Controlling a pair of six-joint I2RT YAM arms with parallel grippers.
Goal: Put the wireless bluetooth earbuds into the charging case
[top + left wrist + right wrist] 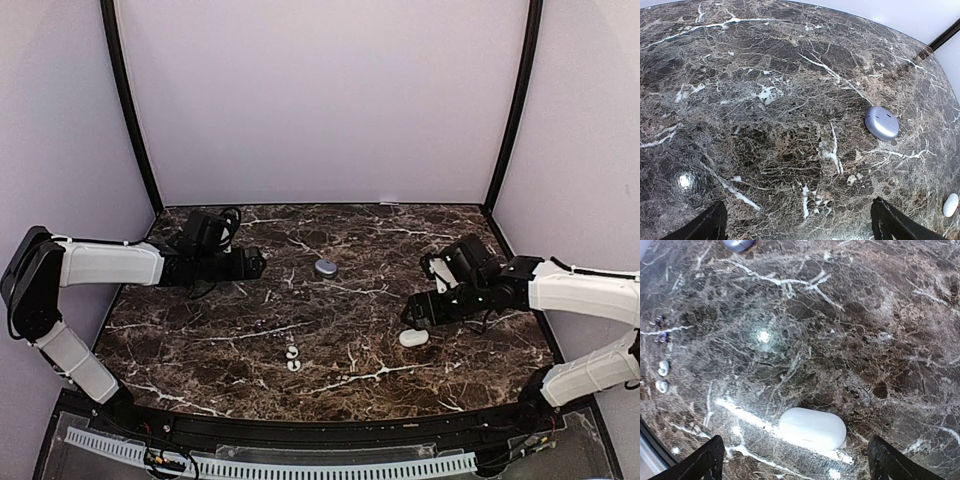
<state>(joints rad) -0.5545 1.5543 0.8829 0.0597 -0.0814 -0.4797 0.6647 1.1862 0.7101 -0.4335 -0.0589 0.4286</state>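
The lavender-grey charging case [326,267] is being seen lying shut and flat toward the back middle of the desk [200,330], between the two arms and touched by neither. In the left wrist view its long axis is being shown running from upper left to lower right, with a faint seam visible on the glossy lavender-grey pebble shell. The wireless bluetooth earbuds [292,357], two tiny white rounded pieces, are being seen lying just beside each other near the front middle, well apart from the case. A smooth white oval charging case is being seen just beside the right gripper [412,312], whose jaws are being held wide with nothing between them. The left gripper [260,263] is likewise being held wide and empty, pointed toward the lavender-grey case. The desk is being shown as polished dark brown marble with white veins.
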